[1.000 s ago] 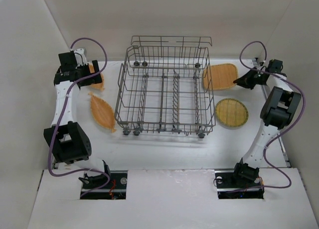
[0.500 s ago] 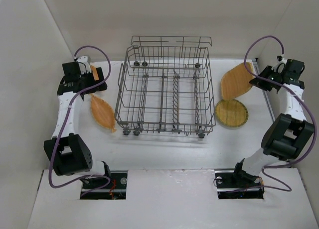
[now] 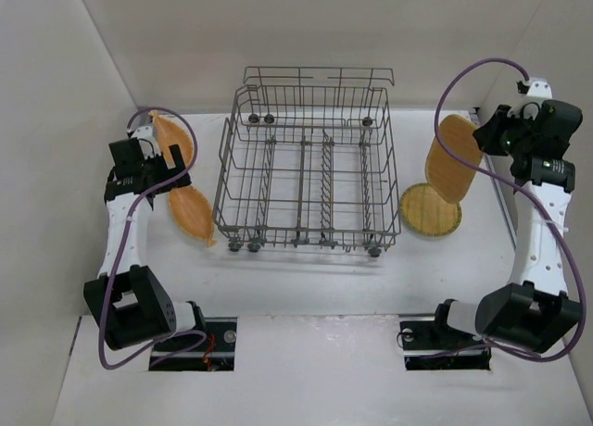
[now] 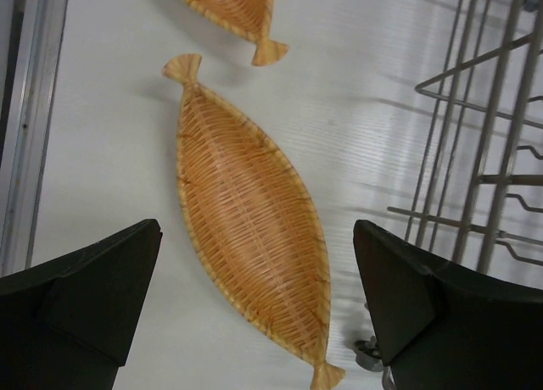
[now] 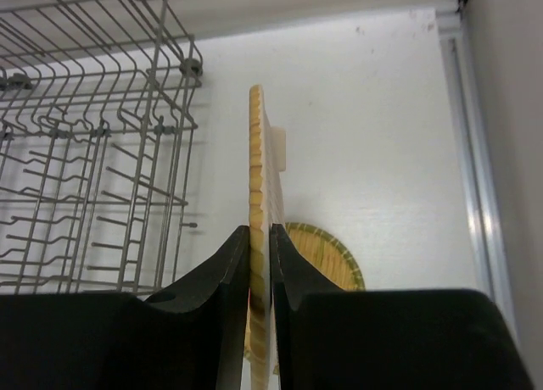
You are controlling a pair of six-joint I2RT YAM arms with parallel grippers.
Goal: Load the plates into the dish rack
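Note:
My right gripper (image 3: 484,137) is shut on the rounded-rectangular plate (image 3: 453,157) and holds it on edge in the air, right of the dish rack (image 3: 306,167). In the right wrist view the jaws (image 5: 260,237) pinch the plate's rim (image 5: 258,144), with the round yellowish plate (image 5: 327,256) on the table below. The round plate (image 3: 431,209) lies by the rack's right front corner. My left gripper (image 3: 169,173) is open and empty, high above the table. Between its jaws (image 4: 256,237) one leaf-shaped plate (image 4: 246,212) lies flat. The other leaf plate (image 4: 225,8) lies beyond it.
The rack's wire side (image 4: 484,153) and a small wheel (image 4: 369,353) are close to the right of the near leaf plate (image 3: 190,213). The far leaf plate (image 3: 173,139) lies near the left wall. A metal rail (image 5: 471,178) runs along the table's right edge.
My right gripper has lifted the rounded-rectangular plate off the table and turned it on edge. My left arm has drawn back from the far leaf plate, which still shows only in part.

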